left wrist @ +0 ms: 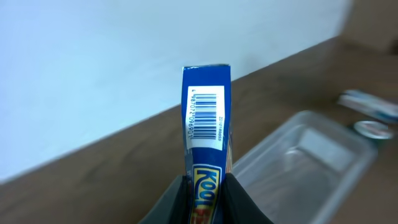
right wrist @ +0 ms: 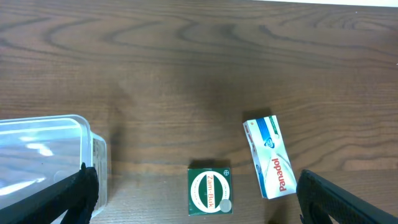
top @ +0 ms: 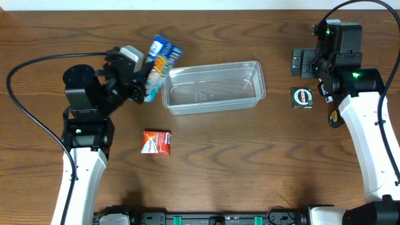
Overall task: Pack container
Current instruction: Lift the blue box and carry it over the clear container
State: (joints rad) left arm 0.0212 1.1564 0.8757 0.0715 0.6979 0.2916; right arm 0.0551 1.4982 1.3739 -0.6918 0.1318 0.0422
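Blue box (top: 165, 54) pinched in left hand (left wrist: 208, 198), at container (top: 214, 65) left rim.

Bright, even light from above; shadows on the counter (top: 250, 162) are soft. Glare streaks the container (top: 214, 87). In the left wrist view the box (left wrist: 206, 106) is sharp, everything behind blurred.

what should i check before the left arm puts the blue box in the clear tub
1. Grip: blue box clamped in left end effector: ok.
2. Room: clear container is empty: ok.
3. Position: box centred over the container: not ok, it hangs by the end nearest the left arm.
4. Other arm: right end effector open and well away from the container: ok.
5. Height: box clearance above the rim: cannot tell.
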